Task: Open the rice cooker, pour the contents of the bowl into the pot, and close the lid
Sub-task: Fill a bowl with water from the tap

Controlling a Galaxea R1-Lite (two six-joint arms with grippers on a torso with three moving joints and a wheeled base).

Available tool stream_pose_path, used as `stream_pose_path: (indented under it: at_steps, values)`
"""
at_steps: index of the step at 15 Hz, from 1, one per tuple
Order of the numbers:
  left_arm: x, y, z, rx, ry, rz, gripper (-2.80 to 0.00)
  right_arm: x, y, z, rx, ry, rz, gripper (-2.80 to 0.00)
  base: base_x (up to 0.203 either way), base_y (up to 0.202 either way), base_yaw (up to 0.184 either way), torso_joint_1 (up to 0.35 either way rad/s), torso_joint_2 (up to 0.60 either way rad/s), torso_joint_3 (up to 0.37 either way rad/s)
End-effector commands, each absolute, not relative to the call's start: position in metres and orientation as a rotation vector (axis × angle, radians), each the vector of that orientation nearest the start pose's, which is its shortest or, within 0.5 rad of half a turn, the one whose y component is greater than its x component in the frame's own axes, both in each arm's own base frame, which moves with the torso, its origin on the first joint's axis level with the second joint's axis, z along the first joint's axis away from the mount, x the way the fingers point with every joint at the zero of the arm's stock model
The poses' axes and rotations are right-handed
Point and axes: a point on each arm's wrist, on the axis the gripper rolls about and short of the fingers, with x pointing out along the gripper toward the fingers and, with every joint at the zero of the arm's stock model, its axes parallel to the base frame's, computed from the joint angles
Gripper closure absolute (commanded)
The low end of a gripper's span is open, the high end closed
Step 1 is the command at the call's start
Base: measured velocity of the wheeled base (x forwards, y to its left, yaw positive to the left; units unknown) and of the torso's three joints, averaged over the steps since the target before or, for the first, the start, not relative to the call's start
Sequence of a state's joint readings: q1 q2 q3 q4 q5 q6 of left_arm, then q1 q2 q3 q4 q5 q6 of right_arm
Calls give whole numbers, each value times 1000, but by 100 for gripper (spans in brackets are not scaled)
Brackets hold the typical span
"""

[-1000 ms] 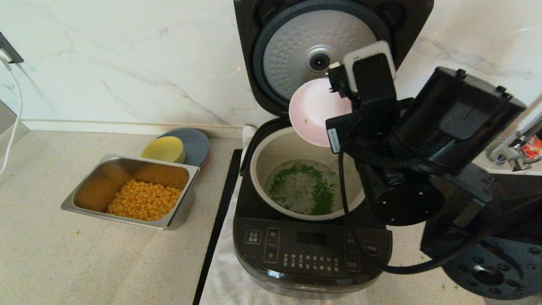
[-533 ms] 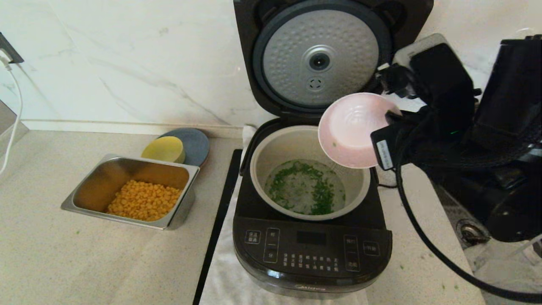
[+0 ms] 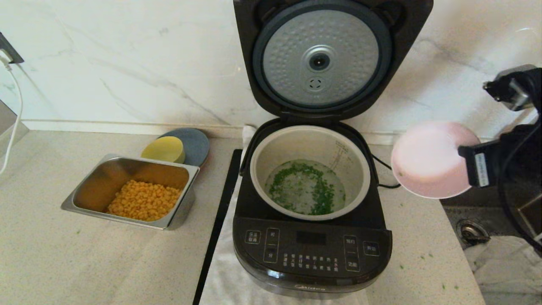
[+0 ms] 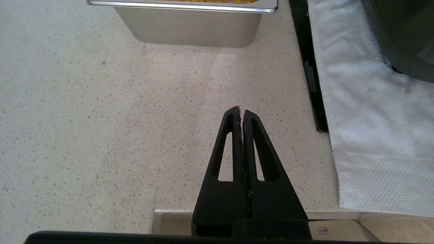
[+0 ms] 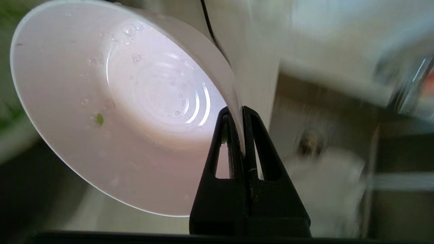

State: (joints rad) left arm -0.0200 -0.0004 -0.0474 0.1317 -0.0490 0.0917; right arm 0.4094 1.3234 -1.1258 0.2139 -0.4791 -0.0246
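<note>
The black rice cooker [image 3: 311, 250] stands on a white cloth with its lid [image 3: 319, 57] raised upright, dimpled silver underside facing me. Its grey-beige pot [image 3: 353, 163] holds chopped green bits in clear liquid [image 3: 305, 186]. The bowl [image 3: 425, 161], pale pink inside, hangs tilted in the air to the right of the cooker, beside the pot rather than over it. My right gripper [image 5: 237, 110] is shut on the bowl's rim [image 5: 234, 101]. The bowl [image 5: 112, 112] holds only droplets and one green speck. My left gripper [image 4: 241, 111] is shut on nothing above the counter, near the cooker's front left.
A steel tray [image 3: 84, 192] with yellow corn kernels sits left of the cooker, a yellow dish [image 3: 164, 149] on a grey plate [image 3: 197, 144] behind it. A black strip [image 3: 220, 216] edges the white cloth [image 4: 366, 112]. A sink drain [image 3: 470, 232] lies at the right, and a marble wall rises behind.
My right arm has swung the bowl rightward and lower, from above the pot's far rim to beside the cooker. The pot and lid are now unobstructed. The left gripper has not visibly moved.
</note>
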Motion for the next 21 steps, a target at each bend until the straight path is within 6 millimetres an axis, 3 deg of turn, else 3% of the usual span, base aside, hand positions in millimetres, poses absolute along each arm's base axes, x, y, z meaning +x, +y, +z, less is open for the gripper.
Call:
stream_pose_path:
  at_steps: [1,3,6,15,21]
  values:
    - [-27,-1,75,91,80,-73,0,187,24,290,-72,492,-62,0,0,0,0,0,0,0]
    - [-27,-1,75,91,80,-73,0,184,-15,287,64,574,-93,0,0,0,0,0,0,0]
    - [-27,-1,75,91,80,-73,0,172,-58,279,250,672,-170,0,0,0,0,0,0,0]
    - [-27,-1,75,92,80,-73,0,156,-172,221,822,833,-453,0,0,0,0,0,0,0]
    - [-27,-1,75,92,80,-73,0,119,-244,179,1094,801,-614,0,0,0,0,0,0,0]
